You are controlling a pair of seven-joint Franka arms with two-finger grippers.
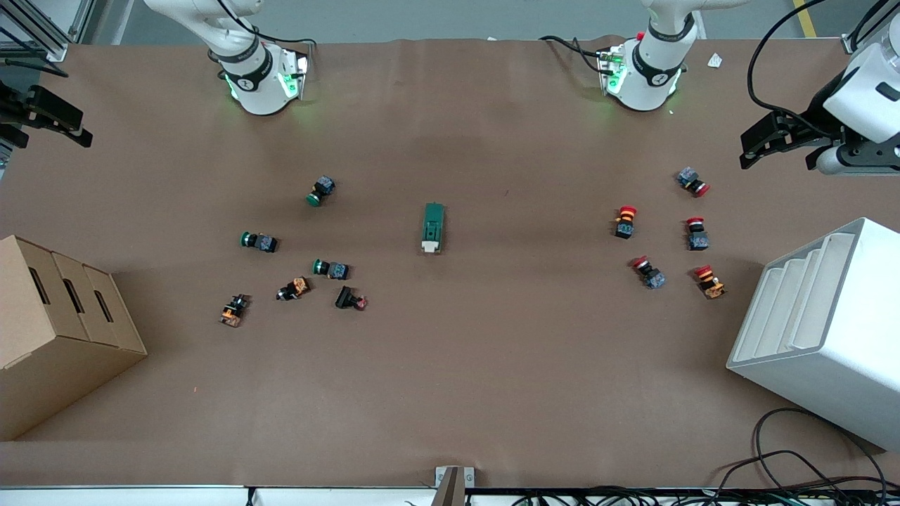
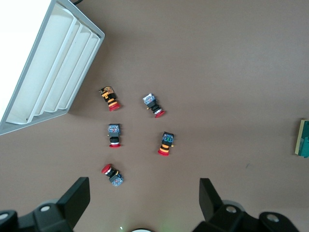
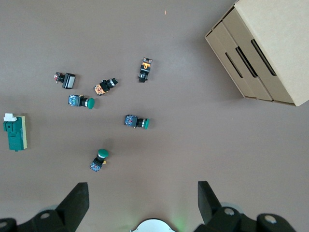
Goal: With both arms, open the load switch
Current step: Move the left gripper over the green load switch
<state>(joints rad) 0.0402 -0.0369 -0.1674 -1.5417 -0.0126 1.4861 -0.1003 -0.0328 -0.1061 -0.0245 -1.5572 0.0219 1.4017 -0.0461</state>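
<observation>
The load switch (image 1: 433,227) is a dark green oblong block lying flat at the middle of the table, its white tab at the end nearer the front camera. It also shows at the rim of the left wrist view (image 2: 303,138) and in the right wrist view (image 3: 14,133). My left gripper (image 1: 756,146) hangs high over the left arm's end of the table, open and holding nothing (image 2: 144,189). My right gripper (image 1: 60,125) hangs high over the right arm's end, also open and holding nothing (image 3: 142,189). Both are far from the switch.
Several red push buttons (image 1: 626,221) lie toward the left arm's end, beside a white slotted rack (image 1: 823,330). Green and orange push buttons (image 1: 330,268) lie toward the right arm's end, beside a cardboard box (image 1: 56,330).
</observation>
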